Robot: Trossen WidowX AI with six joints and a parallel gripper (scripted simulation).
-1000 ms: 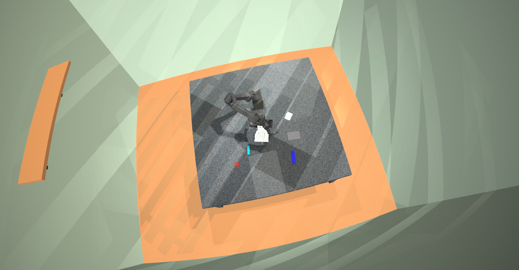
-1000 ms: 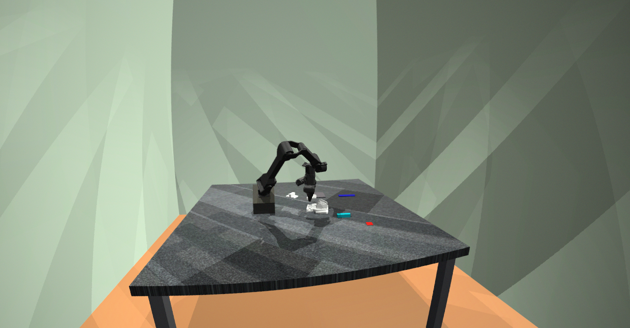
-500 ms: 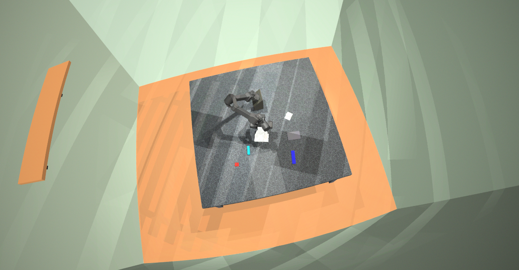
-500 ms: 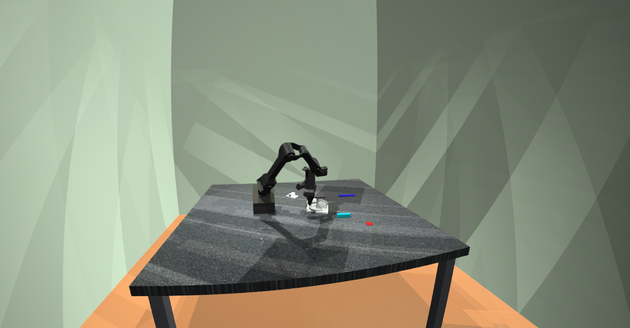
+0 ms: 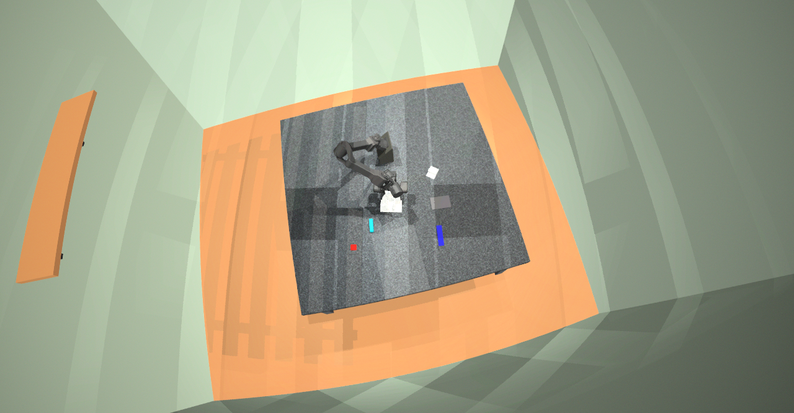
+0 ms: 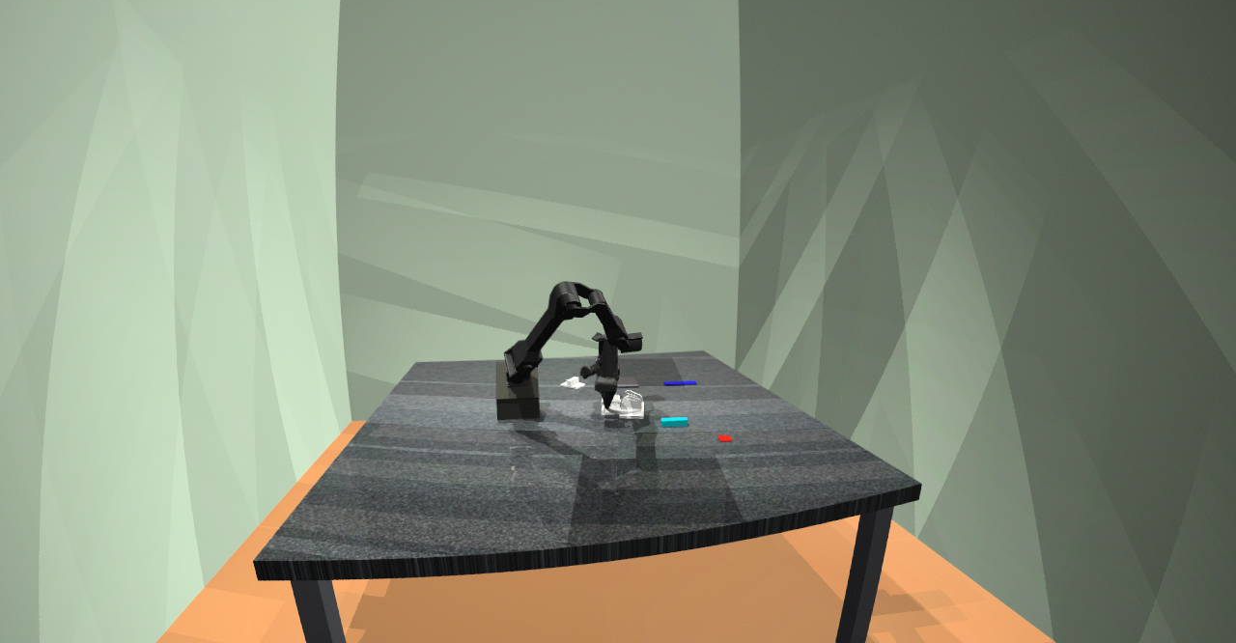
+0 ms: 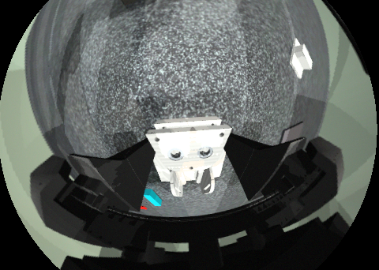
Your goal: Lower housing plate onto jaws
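Note:
My gripper [image 6: 608,403] [image 7: 189,136] is shut on the white housing plate [image 7: 189,140], one finger at each side edge. The plate has two large round holes and smaller corner holes. It is low over the white base [image 5: 391,205] [image 7: 187,122], whose back edge shows behind it. One jaw [image 7: 177,185] and the other jaw [image 7: 207,182] stick out past the plate's lower edge in the wrist view. The plate hides the jaw stubs and pins. Whether it touches the stubs or is exactly level cannot be told.
A white block [image 5: 432,172] [image 6: 572,382] [image 7: 302,58], a grey plate [image 5: 440,202] [image 7: 293,133] and a blue bar [image 5: 440,235] [image 6: 680,383] lie on one side. A cyan block [image 5: 371,225] [image 6: 674,422] [image 7: 152,197] and a red square [image 5: 353,247] [image 6: 724,437] lie beyond the base.

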